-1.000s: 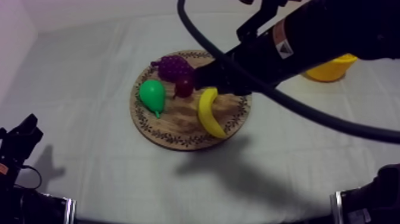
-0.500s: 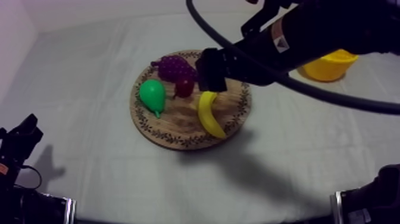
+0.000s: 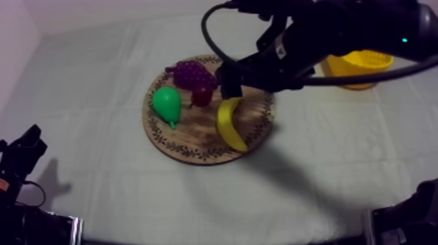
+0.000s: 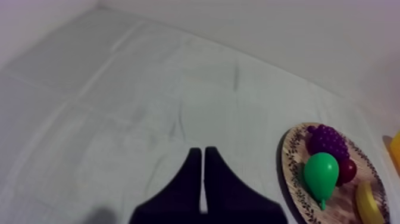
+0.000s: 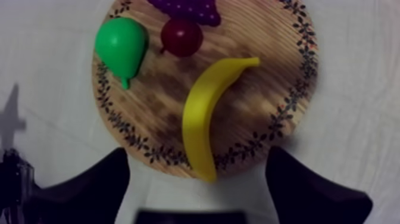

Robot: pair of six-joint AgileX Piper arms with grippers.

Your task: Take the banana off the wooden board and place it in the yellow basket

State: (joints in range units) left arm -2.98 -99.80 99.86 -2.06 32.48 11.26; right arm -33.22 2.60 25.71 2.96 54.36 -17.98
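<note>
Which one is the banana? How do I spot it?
Find the big round wooden board. The banana lies on the half nearer the yellow basket. Unlike the green pear, grapes and small red fruit, it is long, curved and yellow.

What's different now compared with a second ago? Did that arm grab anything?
The right arm drew back from the yellow basket, uncovering more of it, while the right pincer stayed over the banana's upper end, open and holding nothing. Pear, grapes, small red fruit, wooden board and the shut left pincer have not moved.
</note>
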